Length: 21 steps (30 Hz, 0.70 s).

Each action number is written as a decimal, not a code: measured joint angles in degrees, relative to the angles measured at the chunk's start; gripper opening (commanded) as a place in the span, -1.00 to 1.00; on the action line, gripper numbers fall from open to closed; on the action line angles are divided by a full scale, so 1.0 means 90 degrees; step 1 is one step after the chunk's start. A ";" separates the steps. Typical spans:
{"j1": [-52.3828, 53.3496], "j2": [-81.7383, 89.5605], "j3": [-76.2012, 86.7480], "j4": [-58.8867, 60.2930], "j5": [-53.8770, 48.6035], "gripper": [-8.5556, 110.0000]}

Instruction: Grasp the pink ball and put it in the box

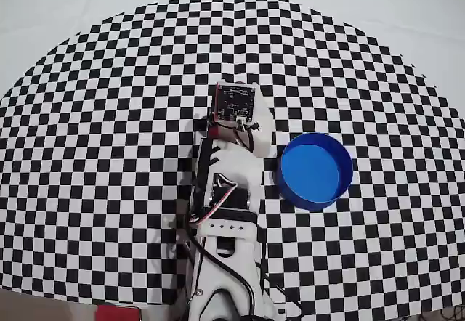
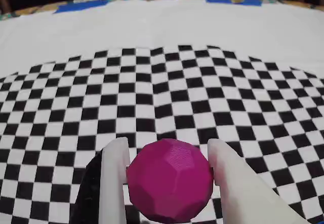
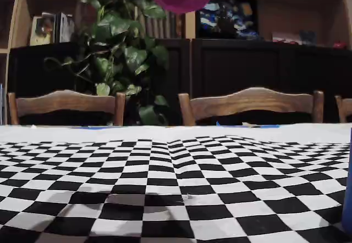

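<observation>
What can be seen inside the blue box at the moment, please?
In the overhead view the box shows only its bare blue floor; the near wall hides nothing much. The pink ball is not inside; it sits between the end effector fingers, raised above the cloth.

Home dining room; chairs (image 3: 66, 104), bookshelves (image 3: 49, 12), houseplant (image 3: 121, 56)

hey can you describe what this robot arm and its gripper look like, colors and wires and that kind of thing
The arm is built of white plastic segments with black motor blocks set between them. Black cables run along it, with thin red and white wires near the wrist. A small dark circuit board, the wrist camera's, sits at the top end in the overhead view. The gripper has two broad, flat white fingers, smooth-edged, with a black part behind the left one in the wrist view.
</observation>
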 measured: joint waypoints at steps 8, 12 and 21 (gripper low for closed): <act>0.0312 0.0059 0.0068 0.0020 0.0000 -0.85; 0.0508 0.0156 0.0098 0.0020 0.0000 -0.85; 0.0928 0.0303 0.0225 0.0020 0.0000 -0.85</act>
